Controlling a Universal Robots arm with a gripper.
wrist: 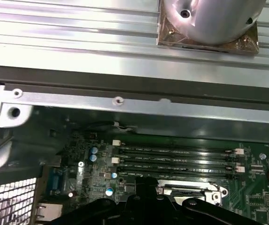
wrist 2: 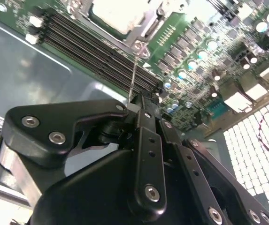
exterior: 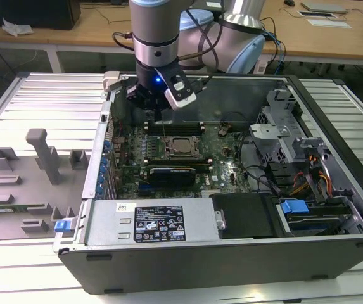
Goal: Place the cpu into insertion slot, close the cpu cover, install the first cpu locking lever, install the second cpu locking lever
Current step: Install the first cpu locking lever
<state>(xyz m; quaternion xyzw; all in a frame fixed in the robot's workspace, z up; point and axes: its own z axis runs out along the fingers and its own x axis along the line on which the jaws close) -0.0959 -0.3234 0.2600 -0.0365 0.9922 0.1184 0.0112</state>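
Locking lever [wrist 2: 134, 75] — a thin wire — runs straight into the gripper [wrist 2: 136, 104], whose fingers are drawn together, seemingly pinching its tip. Past the memory slots [wrist 2: 96, 51], the cpu [wrist 2: 118, 11] lies seated under the cover [wrist 2: 146, 29], which appears closed. Best to follow the lever's own arc — sideways force would likely slip the wire.

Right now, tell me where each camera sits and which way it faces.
Exterior view: off the arm, above the open case, looking down on the motherboard; arm and claw show.
Second wrist view: at the wrist, looking past the claw to the insertion slot.
First wrist view: at the wrist, looking over the claw and memory slots to the case wall.
Both wrist views share claw and memory slots.
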